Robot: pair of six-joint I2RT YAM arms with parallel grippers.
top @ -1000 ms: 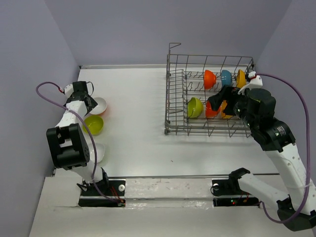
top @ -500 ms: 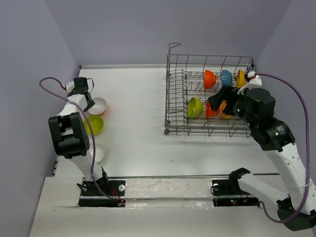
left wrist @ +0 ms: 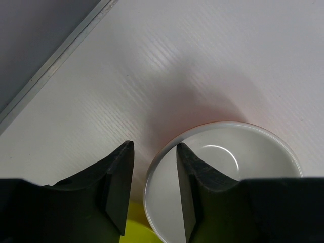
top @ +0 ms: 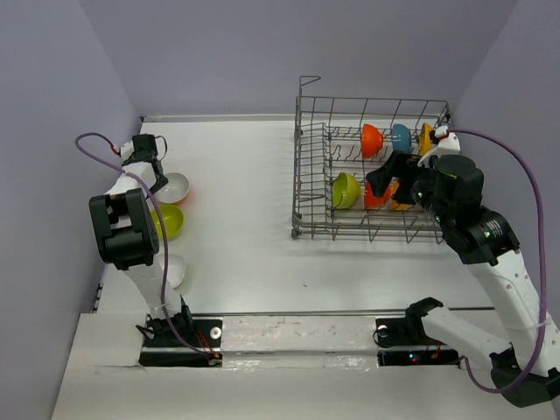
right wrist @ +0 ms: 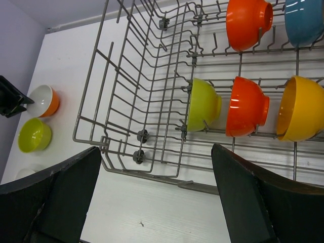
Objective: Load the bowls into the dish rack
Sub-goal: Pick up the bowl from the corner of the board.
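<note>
- At the lower left of the overhead view, a near white bowl [top: 177, 270] sits on the table [top: 245, 227]. It is partly hidden by the left arm [top: 122, 238].
- Just above it in that frame, a lime green bowl [top: 166, 220] sits upright on the table.
- Close above that is an orange-backed bowl [top: 178, 186], white inside. The left gripper [left wrist: 154, 149] is at its left rim.
- In the left wrist view, one finger [left wrist: 117, 195] is outside this bowl and the other [left wrist: 188, 195] is over its inside, with the rim running between them. The jaws are about half narrowed, and I cannot tell whether they press on the rim.
- The dish rack [top: 302, 188] fills the upper right of the overhead view, well apart from those three bowls.
- The right gripper [right wrist: 156, 148] hangs over the rack's front row with its fingers spread wide and nothing between them.
- In the right wrist view, the front row holds three bowls on edge between tines. From left to right they are a racked lime bowl [right wrist: 203, 104], a front red-orange bowl [right wrist: 248, 106] and a front orange-yellow bowl [right wrist: 304, 107].
- The back row, at the top of that frame, holds a back red-orange bowl [right wrist: 248, 21] and a blue bowl [right wrist: 306, 20].
- In the overhead view, a back orange-yellow bowl [top: 426, 138] stands to the right of the blue one.
</note>
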